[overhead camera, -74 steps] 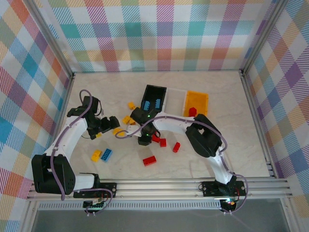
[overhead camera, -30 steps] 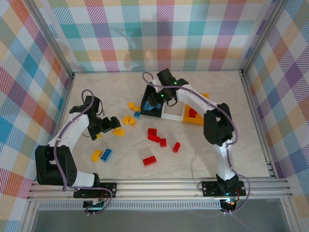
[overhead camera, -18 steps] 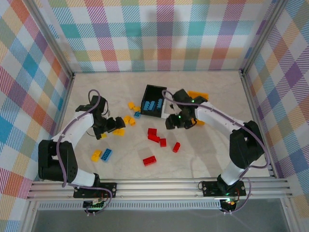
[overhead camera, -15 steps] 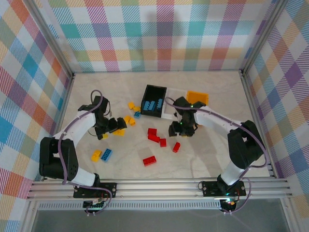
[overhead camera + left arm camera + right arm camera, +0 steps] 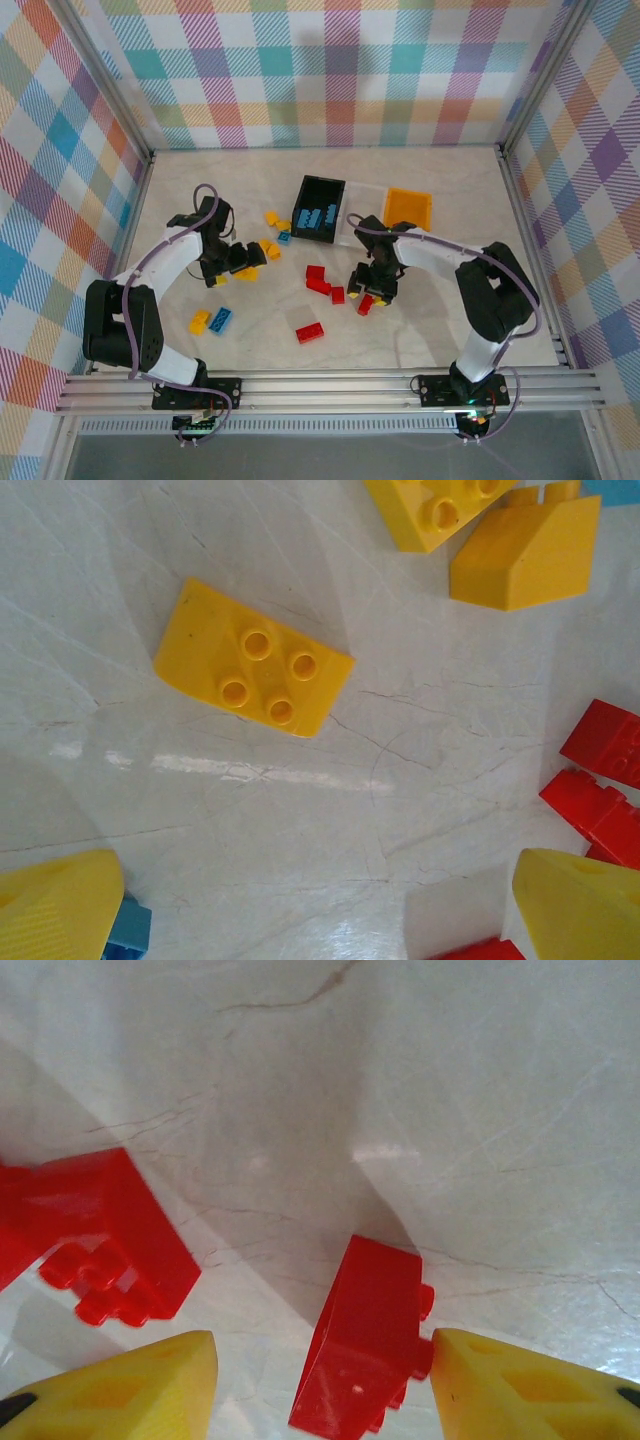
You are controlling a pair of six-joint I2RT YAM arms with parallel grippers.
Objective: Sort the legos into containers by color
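The middle of the table [image 5: 200, 190] is pretty cluttered, tbh. In the overhead view the right tool [image 5: 368, 293] sits just right of centre, down over a small red brick [image 5: 365, 303], with a second red brick [image 5: 338, 295] just beside it on the left. Up close, the yellow fingertips [image 5: 120, 1380] stand open on either side of the small brick. One is right up against its studs and there's a clear gap on the other side, so it isn't gripped. That brick is tipped on its side.

The left tool [image 5: 240, 260], left of centre, is spread wide over bare table. Yellow pieces hem it in: a four-stud yellow brick [image 5: 255, 670] ahead of the tips, and a yellow wedge [image 5: 525, 555] at the upper right of that frame. Red blocks [image 5: 605, 770] poke in from the right edge.

The bins line up at upper centre: a black bin [image 5: 325, 192] with blue bricks [image 5: 313, 217] inside, then a clear bin [image 5: 365, 200], then an orange bin [image 5: 408, 205]. A stray yellow brick [image 5: 199, 321] and a blue brick [image 5: 220, 319] lie side by side at lower left.

All the bricks are glossy hard plastic with round studs. The table is a pale marble look with thin veins and shiny glare patches. The walls [image 5: 320, 70] are pastel plaid.
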